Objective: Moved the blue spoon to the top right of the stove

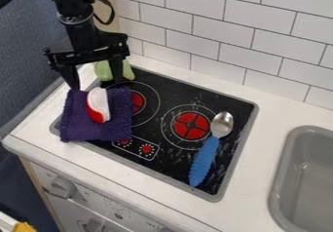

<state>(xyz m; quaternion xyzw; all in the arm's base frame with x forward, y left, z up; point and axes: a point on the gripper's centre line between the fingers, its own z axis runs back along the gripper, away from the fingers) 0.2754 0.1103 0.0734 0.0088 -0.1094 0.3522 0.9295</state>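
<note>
Spoon [207, 152] with ribbed blue handle lies on glossy stove [177, 92].

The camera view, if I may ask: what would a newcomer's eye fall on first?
Probably the blue-handled spoon, lying on the right side of the black stove. Next might come the purple cloth at the stove's left, with a red and white object on it, and the open black gripper over it.

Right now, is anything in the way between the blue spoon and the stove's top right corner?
Nothing that I can see. Only flat black stovetop lies between the blue spoon and that corner. The purple cloth is over on the left.
</note>
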